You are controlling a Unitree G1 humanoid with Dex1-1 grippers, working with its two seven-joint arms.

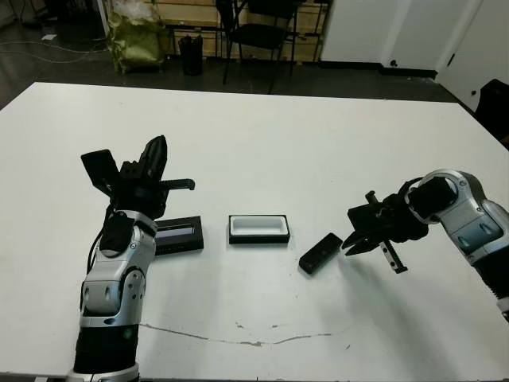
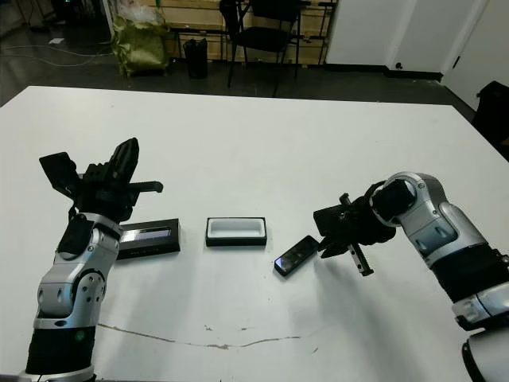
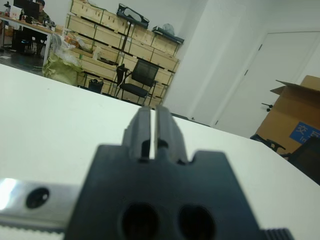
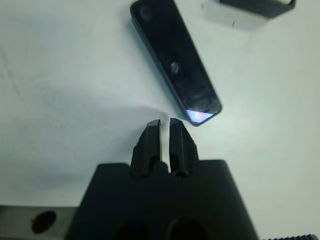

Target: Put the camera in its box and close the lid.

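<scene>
Clenched on nothing: right gripper [image 4: 165, 124], fingertips pressed nearly together just short of the camera [image 4: 176, 61], flat on the white table [image 1: 318, 143] at a slant. Beyond the camera, the box [image 1: 258, 228], open, white lining up. Past that, the lid [image 1: 178, 235], beneath the raised left gripper [image 3: 153, 120], also clenched empty.

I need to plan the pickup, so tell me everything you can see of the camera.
The camera is a slim black bar with rounded corners and a glossy face that catches a pale reflection at one end. It lies flat on the white table, askew, to the right of the open box and apart from it. The right gripper hangs just off its near end, fingers shut, not touching it. Nothing rests on it, and nothing but the table touches it.
</scene>
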